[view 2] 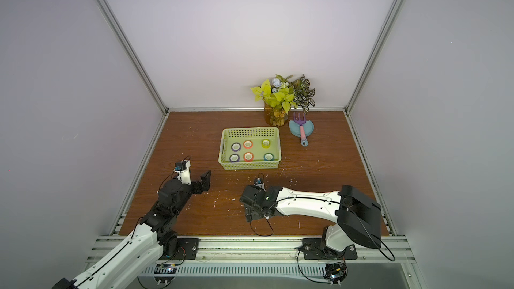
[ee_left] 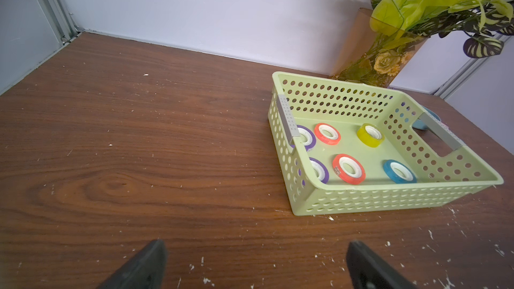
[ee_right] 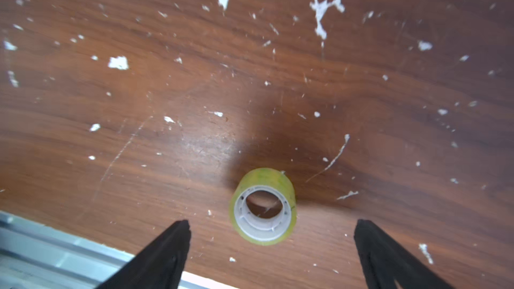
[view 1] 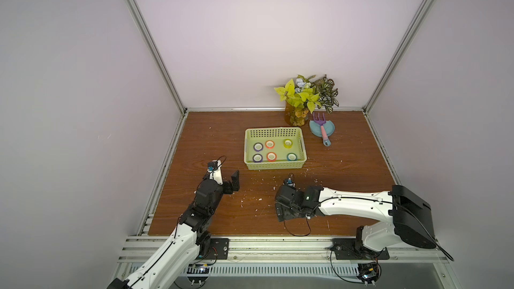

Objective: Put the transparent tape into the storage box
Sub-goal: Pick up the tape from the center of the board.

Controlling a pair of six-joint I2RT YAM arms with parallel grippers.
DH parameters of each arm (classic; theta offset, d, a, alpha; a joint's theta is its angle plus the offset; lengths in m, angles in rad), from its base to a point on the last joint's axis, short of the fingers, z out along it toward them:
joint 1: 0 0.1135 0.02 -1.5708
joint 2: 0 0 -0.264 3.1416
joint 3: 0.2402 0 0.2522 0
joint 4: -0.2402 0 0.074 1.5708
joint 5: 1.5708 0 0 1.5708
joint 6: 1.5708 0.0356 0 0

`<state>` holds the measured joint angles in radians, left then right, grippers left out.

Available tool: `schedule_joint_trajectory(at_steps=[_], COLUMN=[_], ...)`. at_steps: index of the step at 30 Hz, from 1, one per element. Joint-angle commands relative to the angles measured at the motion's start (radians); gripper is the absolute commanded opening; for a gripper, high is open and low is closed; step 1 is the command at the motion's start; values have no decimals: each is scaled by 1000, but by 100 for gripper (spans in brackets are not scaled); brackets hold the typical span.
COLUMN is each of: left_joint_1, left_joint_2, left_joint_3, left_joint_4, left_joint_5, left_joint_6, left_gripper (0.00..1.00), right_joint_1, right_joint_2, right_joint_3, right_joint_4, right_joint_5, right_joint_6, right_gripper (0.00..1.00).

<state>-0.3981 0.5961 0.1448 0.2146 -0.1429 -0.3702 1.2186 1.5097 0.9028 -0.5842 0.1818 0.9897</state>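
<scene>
The right pincer (ee_right: 272,221) stands released, fingers spread wide, with the last roll (ee_right: 264,179) of transparent tape on the table (ee_right: 139,93) between and just ahead of the fingertips; nothing is grasped. The left pincer (ee_left: 257,246) is likewise released and empty, near the storage box (ee_left: 389,200) but apart from it. Six coloured rolls (ee_left: 338,169) lie flat inside that box. In both top views the right wrist hides the last roll, so we rely on the blurred wrist view alone to see that the roll lies flat. We judge the main hazard to be the closing stroke: the fingers meet a curved, slick wall, and any offset can squirt the roll out or set it rolling. The aluminium rail (ee_right: 41,234) at the table's front edge is near, so a nudged roll may drop off the wood. White flecks (ee_right: 118,63) scattered on the table may let the roll skid. During transfer, a low carry can strike the box's near wall and shove the light basket. A high release can bounce the roll out or onto one of the six.
</scene>
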Motion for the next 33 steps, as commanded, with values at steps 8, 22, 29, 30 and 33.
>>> schedule_joint_trajectory(at_steps=[8, 22, 29, 30, 33], left_joint_1=[9, 9, 9, 8, 9], left_joint_2=[11, 13, 11, 11, 11], left_joint_3=[-1, -1, -1, -1, -1], left_joint_4=[31, 31, 31, 31, 31], left_joint_5=[6, 5, 6, 5, 5], left_joint_6=[9, 8, 8, 8, 9], left_gripper=[100, 100, 100, 100, 100], right_joint_1=[7, 7, 8, 9, 9], right_joint_2=[21, 66, 63, 64, 61], right_joint_3=[1, -26, -49, -51, -57], right_joint_4=[64, 96, 101, 102, 101], right_joint_5=[45, -12, -31, -32, -39], right_joint_6=[46, 27, 29, 29, 29], right_gripper=[91, 78, 74, 73, 71])
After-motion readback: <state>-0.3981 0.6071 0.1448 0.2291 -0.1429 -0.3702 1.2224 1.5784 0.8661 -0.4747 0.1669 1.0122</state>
